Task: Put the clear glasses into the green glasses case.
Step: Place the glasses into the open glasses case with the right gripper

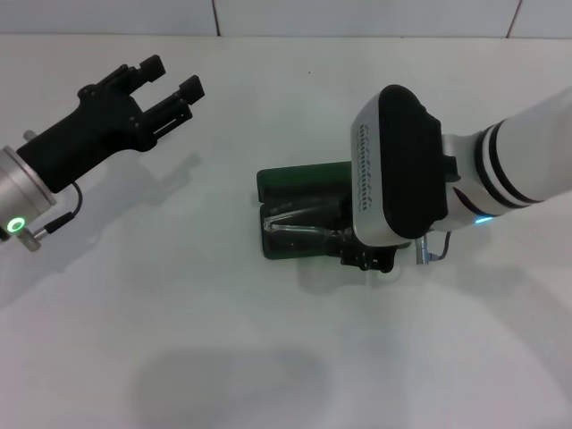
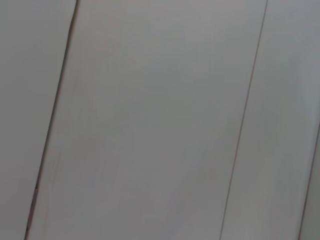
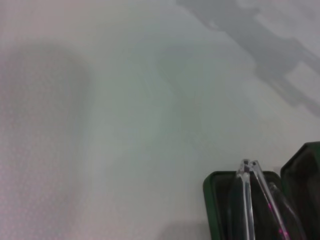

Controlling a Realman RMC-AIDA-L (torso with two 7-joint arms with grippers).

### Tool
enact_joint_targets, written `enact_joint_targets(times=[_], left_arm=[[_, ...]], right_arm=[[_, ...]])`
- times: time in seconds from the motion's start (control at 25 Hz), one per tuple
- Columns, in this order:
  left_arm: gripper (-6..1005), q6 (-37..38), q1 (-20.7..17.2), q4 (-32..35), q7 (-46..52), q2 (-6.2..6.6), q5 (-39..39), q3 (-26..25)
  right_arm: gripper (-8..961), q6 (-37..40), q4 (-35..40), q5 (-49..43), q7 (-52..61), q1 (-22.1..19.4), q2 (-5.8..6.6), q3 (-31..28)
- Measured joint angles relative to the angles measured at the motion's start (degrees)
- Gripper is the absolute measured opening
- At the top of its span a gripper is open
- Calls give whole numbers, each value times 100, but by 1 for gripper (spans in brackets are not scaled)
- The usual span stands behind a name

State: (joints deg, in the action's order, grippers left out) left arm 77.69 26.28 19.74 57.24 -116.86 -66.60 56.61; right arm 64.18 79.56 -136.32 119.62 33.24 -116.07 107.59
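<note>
The green glasses case (image 1: 288,182) lies open near the middle of the white table, its lid standing on the far side. The clear glasses (image 1: 298,227) lie across its tray. In the right wrist view, the clear glasses (image 3: 248,187) sit inside the dark tray of the green glasses case (image 3: 212,196). My right gripper (image 1: 365,260) is down at the case's right end, mostly hidden under the arm's wrist housing. My left gripper (image 1: 172,80) hangs open and empty above the table at the far left, well away from the case.
The white table (image 1: 179,313) stretches around the case, and a tiled wall (image 1: 357,16) runs along the back. The left wrist view shows only a pale tiled surface (image 2: 150,120) with dark seams.
</note>
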Motion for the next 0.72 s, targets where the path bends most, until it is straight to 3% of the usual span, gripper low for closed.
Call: enact_joint_targets(times=[0.72], left_arm=[[728, -70, 53, 4, -143, -29, 0, -1]], right_arm=[[295, 50, 30, 94, -43, 32, -11, 144]])
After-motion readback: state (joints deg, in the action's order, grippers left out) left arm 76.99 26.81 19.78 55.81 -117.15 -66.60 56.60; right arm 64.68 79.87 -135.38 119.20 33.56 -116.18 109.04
